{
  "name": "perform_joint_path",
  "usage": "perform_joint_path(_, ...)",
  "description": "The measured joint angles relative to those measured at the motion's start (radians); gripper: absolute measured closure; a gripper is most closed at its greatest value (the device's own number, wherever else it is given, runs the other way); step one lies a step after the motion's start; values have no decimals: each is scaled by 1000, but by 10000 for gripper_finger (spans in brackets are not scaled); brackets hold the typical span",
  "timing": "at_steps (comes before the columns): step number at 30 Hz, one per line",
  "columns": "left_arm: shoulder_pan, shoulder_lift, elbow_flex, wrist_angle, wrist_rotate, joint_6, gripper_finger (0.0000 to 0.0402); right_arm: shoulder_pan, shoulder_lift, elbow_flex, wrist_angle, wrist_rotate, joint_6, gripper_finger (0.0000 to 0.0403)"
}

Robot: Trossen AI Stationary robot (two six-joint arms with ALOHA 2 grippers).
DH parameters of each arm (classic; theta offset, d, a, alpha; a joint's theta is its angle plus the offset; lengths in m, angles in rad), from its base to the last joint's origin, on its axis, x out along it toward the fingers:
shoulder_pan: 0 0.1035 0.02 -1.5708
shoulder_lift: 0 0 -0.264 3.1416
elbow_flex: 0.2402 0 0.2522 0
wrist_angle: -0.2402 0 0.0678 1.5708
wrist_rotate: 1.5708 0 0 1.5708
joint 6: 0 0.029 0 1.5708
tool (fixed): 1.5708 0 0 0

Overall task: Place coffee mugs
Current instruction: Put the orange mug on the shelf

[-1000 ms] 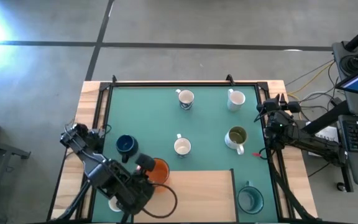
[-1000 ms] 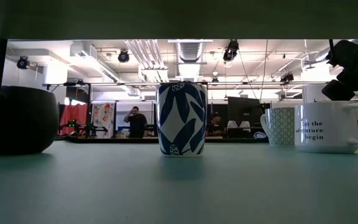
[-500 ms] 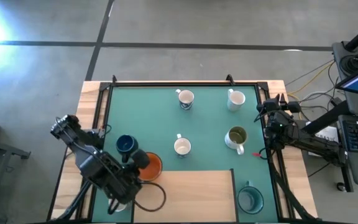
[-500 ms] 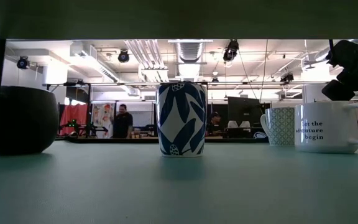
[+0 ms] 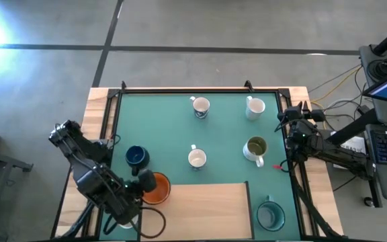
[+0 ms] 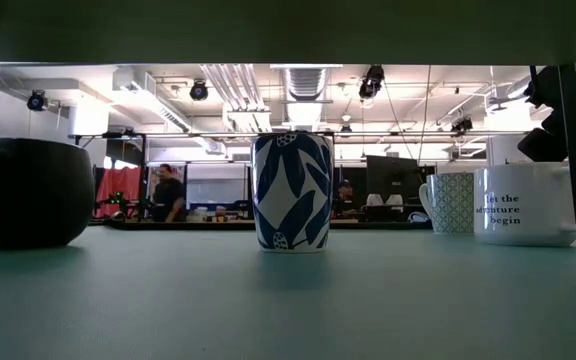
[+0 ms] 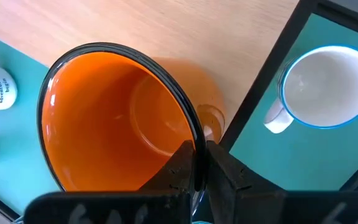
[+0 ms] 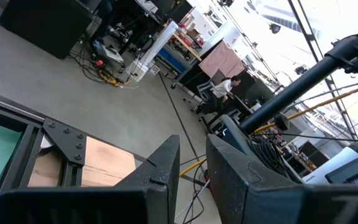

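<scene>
High view counts eight mugs, left gripper pinching the orange mug rim.

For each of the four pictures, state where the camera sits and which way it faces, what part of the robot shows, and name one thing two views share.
High: above, facing straight down on the table, both arms.
Low: table-top height, level across toward the room; blue-patterned mug central.
Left wrist: on the left arm; left gripper pinches the orange mug.
Right wrist: on the right arm at the table's right edge; right gripper, room.
Shared: the orange mug shows in high and left wrist views.
</scene>
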State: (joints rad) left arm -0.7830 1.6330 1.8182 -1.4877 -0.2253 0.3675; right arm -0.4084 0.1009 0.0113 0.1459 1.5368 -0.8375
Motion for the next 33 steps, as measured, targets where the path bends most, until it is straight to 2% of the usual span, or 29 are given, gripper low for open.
perform_joint_path(12,0,6,-13,53,29,33,390,0,0,0,0,0,0,335)
perform_joint_path(21,0,4,-83,86,22,42,373,0,0,0,0,0,0,335)
perform_joint_path(26,0,5,-41,90,23,30,366,0,0,0,0,0,0,335)
perform_joint_path(33,0,5,20,27,22,-67,329,0,0,0,0,0,0,335)
